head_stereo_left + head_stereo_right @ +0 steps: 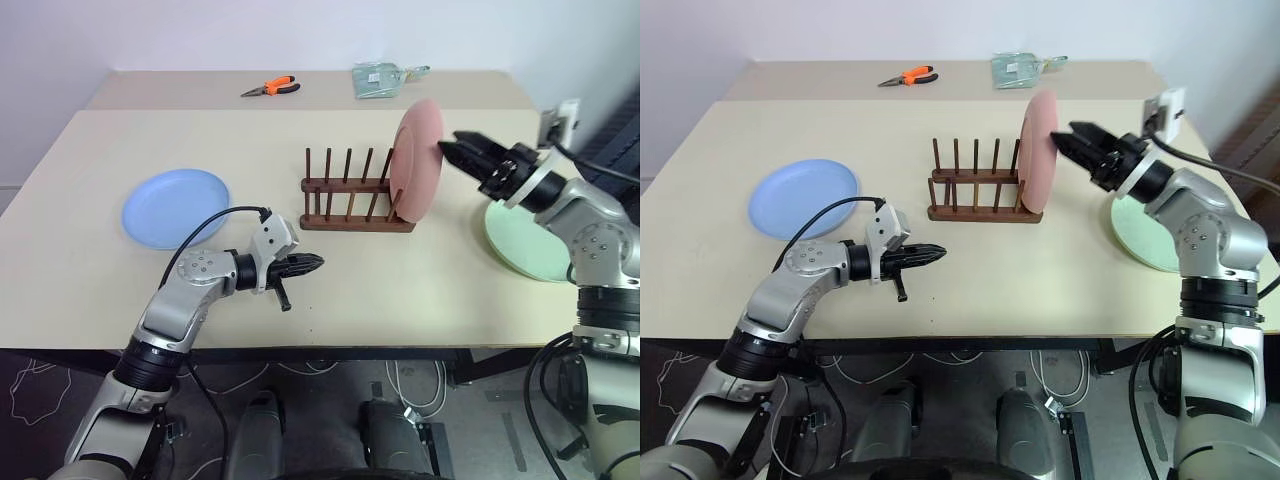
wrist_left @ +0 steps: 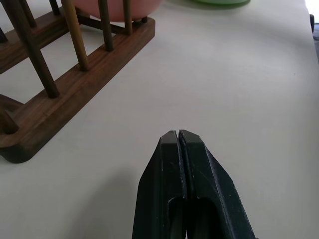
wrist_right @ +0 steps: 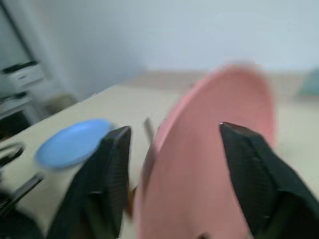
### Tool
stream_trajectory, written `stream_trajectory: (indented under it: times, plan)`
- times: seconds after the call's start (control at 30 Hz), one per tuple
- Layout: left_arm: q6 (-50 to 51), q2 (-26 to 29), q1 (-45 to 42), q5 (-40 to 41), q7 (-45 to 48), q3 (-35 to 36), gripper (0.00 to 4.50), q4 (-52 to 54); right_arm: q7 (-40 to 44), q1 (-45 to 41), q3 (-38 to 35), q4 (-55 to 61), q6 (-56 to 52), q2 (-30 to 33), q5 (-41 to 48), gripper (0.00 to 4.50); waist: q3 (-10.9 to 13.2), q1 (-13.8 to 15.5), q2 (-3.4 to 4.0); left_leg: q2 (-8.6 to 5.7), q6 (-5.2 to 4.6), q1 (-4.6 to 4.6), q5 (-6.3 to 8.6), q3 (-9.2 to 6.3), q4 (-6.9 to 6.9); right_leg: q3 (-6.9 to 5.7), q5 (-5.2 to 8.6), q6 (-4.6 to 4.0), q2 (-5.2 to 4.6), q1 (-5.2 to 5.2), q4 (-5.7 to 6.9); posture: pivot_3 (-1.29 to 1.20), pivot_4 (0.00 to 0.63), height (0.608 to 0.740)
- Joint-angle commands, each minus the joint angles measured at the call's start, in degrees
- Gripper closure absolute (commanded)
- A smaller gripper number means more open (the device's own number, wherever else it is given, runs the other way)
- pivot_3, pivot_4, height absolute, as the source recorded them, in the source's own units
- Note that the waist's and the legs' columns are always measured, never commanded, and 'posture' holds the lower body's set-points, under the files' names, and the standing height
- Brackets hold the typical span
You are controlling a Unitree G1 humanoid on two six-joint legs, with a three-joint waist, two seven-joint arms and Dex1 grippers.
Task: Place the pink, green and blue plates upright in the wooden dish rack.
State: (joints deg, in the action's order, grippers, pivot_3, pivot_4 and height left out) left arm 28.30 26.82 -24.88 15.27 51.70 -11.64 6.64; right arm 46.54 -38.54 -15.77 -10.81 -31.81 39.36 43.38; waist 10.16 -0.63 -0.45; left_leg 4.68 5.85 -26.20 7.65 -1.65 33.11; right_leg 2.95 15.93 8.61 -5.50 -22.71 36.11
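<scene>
In the wooden dish rack, at its right end, the pink plate stands upright. The right gripper is spread apart beside its rim; the left gripper is pressed closed, empty.

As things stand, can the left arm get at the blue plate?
Probably yes: the blue plate lies flat on the left arm's side of the table, nothing between it and the shut left claw.

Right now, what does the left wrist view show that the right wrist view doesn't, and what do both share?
Left wrist alone: the left pincer shut above bare table, the wooden rack close up, and an edge of the green plate. Right wrist alone: the right pincer open, its fingers either side of the pink plate, plus the blue plate. Both: the pink plate and rack pegs.
</scene>
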Motion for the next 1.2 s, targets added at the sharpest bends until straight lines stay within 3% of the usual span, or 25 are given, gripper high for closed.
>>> stream_trajectory:
  times: [0.03,0.13,0.2,0.3,0.4,0.6,0.73,0.9,1.07,1.2]
  plan:
    - [-0.1,0.3,0.4,0.4,-0.3,0.5,4.50,2.3,-2.6,1.5,-6.6,7.5,1.0,2.2,1.4,1.77,0.0,0.0,0.00,0.00,0.00,-0.02,0.00,0.00,0.00,0.00,0.00,0.00,0.00,-0.01,0.00,0.00,0.150,0.740]
    - [-0.5,0.4,0.3,0.2,-0.2,0.2,4.50,1.8,-7.2,7.0,-12.9,14.0,-1.8,3.8,2.6,1.77,0.0,0.2,-0.01,0.00,0.00,-0.02,0.00,0.00,0.00,0.00,0.00,0.01,0.00,-0.01,0.00,0.00,0.150,0.740]
    - [-0.8,0.2,-0.1,-0.1,0.1,-0.3,4.50,1.1,-10.2,13.7,-12.5,18.3,-1.5,5.7,-3.0,1.22,0.0,0.5,-0.01,0.00,0.00,-0.04,0.00,-0.02,0.01,-0.02,0.02,0.01,0.00,0.01,-0.02,0.00,0.150,0.740]
    - [-1.2,0.0,-0.7,-0.2,0.9,-1.1,4.50,0.3,-11.6,24.3,-4.0,22.4,3.4,9.4,-16.5,0.06,0.0,0.2,0.00,-0.02,0.00,-0.06,0.00,-0.02,0.06,-0.01,0.01,0.00,-0.01,0.01,-0.02,0.00,0.150,0.740]
    - [-2.0,-0.4,-1.6,-0.7,1.6,-2.1,4.50,-0.9,-13.8,29.7,1.2,21.4,7.0,9.4,-24.4,0.06,-0.1,-0.4,0.03,-0.01,0.00,-0.01,0.00,-0.01,0.09,0.00,0.00,-0.02,-0.01,0.00,0.01,0.00,0.150,0.740]
    - [-2.6,-0.8,-3.0,-0.9,2.5,-2.4,4.50,-2.5,-21.1,30.0,6.8,10.7,11.4,7.7,-36.8,0.06,-0.1,-0.1,0.08,-0.01,0.00,-0.02,0.00,-0.01,0.12,0.01,-0.01,-0.04,-0.01,0.00,0.01,0.00,0.150,0.740]
    - [-2.5,-0.9,-3.0,-0.5,2.6,-1.9,4.50,-2.2,-22.8,29.0,7.4,4.5,12.5,6.5,-39.5,1.86,-0.1,0.0,0.07,-0.02,0.00,-0.04,0.00,-0.01,0.12,0.01,0.00,-0.03,-0.01,0.02,-0.01,0.00,0.150,0.740]
    - [-2.4,-0.6,-2.1,-0.6,2.3,-1.7,4.50,-1.3,-23.0,27.7,5.4,3.4,11.7,4.8,-38.0,4.48,-0.1,-0.1,0.06,-0.02,0.00,-0.03,-0.01,-0.02,0.12,0.01,-0.01,-0.02,0.00,0.03,0.00,0.00,0.150,0.740]
    - [-2.4,-0.5,-1.5,-0.7,1.8,-1.5,4.50,-1.0,-26.5,25.7,2.5,6.2,15.2,2.3,-38.2,4.48,-0.1,-0.1,0.06,-0.02,-0.01,-0.03,-0.01,-0.02,0.12,0.00,-0.01,-0.02,0.00,0.04,0.01,0.00,0.150,0.740]
    - [-2.7,0.0,-1.1,-0.8,1.6,-1.3,4.50,-1.0,-28.9,20.0,-4.4,14.9,16.8,-1.6,-31.1,4.48,0.0,-0.4,0.18,-0.02,0.00,-0.03,-0.01,-0.02,0.11,0.01,-0.02,0.00,0.00,0.00,0.06,0.00,0.150,0.740]
